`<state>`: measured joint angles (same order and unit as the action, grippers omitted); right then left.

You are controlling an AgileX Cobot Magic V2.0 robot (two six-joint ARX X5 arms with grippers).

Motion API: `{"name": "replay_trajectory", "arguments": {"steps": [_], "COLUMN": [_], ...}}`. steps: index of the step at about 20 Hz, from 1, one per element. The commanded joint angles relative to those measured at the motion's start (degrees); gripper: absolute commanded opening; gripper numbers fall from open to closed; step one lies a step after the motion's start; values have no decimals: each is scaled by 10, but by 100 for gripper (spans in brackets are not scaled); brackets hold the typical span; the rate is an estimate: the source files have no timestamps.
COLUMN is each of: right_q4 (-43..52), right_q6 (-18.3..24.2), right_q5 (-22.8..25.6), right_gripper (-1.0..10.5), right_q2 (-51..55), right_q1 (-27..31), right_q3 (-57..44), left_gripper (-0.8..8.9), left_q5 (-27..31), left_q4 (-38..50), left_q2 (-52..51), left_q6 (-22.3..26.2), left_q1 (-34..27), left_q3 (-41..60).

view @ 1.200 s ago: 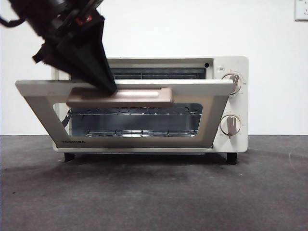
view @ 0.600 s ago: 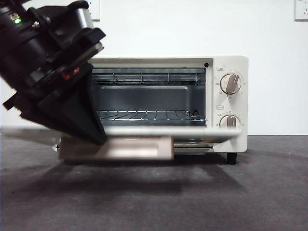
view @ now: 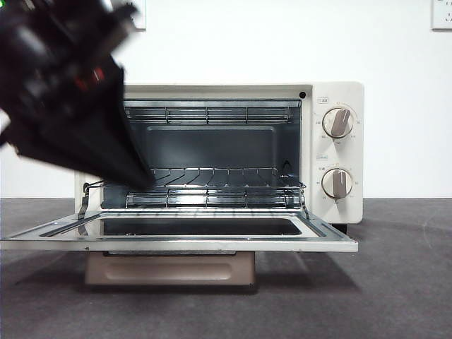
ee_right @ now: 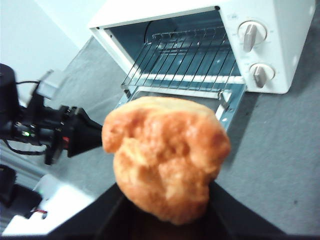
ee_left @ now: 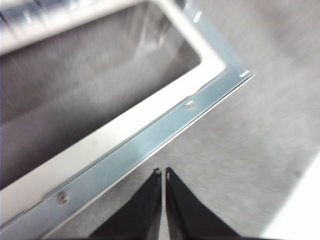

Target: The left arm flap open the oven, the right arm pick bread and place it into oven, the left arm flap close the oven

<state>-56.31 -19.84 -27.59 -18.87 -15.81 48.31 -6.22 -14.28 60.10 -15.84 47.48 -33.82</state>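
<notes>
Cream-white oven on the table, door folded down flat, rack bare, left gripper above the door's edge, jaws pressed together on nothing, right gripper aloft before the oven, jaws clamping the golden bread

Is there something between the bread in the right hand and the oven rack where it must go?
Nothing visible blocks it. The oven door lies flat open, the rack is bare, and the left hand is off to the side. The right hand holds the bread.
</notes>
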Motion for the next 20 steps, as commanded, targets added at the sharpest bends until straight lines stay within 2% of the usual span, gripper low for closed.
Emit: {"name": "replay_trajectory", "arguments": {"steps": [1, 4, 9, 13, 16, 20], "right_q4": [13, 44, 150, 211, 291, 374], "right_q6": [-12, -21, -40, -53, -68, -81], "right_q5": [-38, -61, -65, -5, 67, 113], "right_gripper": [147, 148, 148, 148, 149, 149], "right_q2": [-26, -71, -178, -258, -355, -433], "right_q1": [-3, -3, -40, -100, -177, -212], "right_q3": [8, 8, 8, 8, 8, 9], "left_gripper": [16, 16, 16, 16, 16, 16], "left_q5": [-2, 0, 61, 87, 98, 112], "left_q4": [-33, -83, -181, -222, -262, -300], "left_q2": [-49, -121, -206, -245, -285, -309], "left_q6": [-3, -3, -3, -3, -9, -18], "left_q1": [6, 6, 5, 5, 5, 5], "left_q3": [-31, -60, -118, -136, -140, -151]}}
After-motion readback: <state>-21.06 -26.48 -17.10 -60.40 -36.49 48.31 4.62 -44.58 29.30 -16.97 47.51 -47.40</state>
